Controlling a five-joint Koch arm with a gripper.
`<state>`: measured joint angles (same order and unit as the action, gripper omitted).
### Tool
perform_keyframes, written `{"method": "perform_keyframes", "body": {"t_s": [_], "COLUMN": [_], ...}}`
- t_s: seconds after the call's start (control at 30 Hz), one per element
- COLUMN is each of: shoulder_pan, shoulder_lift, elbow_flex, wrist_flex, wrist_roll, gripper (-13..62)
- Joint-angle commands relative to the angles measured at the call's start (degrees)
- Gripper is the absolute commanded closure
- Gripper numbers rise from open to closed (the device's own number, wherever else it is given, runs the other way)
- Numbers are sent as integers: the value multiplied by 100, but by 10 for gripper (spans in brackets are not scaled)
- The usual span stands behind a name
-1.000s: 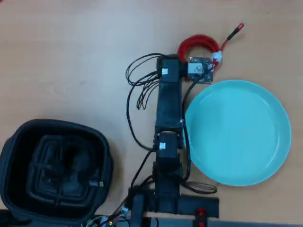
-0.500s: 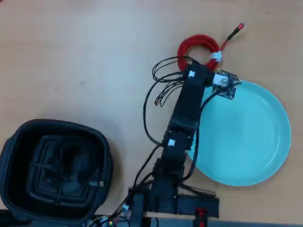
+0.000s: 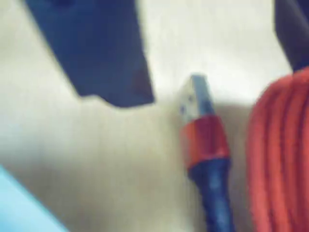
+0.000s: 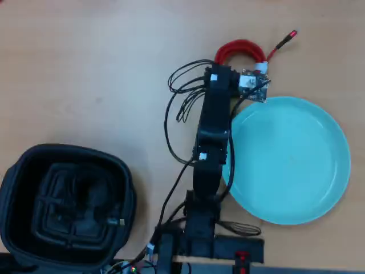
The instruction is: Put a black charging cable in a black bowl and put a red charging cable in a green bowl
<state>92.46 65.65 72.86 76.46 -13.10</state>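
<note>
Now: claw (image 4: 244, 68) swung back from green bowl (image 4: 285, 160) onto red cable (image 4: 239, 48); opening unclear; cable ungrasped.

Nothing readable anywhere, honestly. The arm (image 4: 211, 131) carried a few small white stickers, but they were too tiny and blurry to make out any letters in the overhead view, and the wrist view was too soft to show any print.

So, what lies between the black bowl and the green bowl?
In the overhead view, the robot arm with its loose black wires lies between the black bowl and the green bowl, on bare table.
</note>
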Motion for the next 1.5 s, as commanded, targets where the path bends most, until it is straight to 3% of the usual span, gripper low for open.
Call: {"method": "perform_keyframes", "body": {"t_s": [0.0,0.63,1.2,1.47], "shoulder_pan": [-18,492,589,343], "shoulder_lift": [264,527,-1090,-1151], "elbow_flex": [-439,-1652,-1626,-1608], "wrist_flex": [325,237,220,976], "wrist_roll": [-53,-193,-475,-369], "gripper": [182,182,172,181]}}
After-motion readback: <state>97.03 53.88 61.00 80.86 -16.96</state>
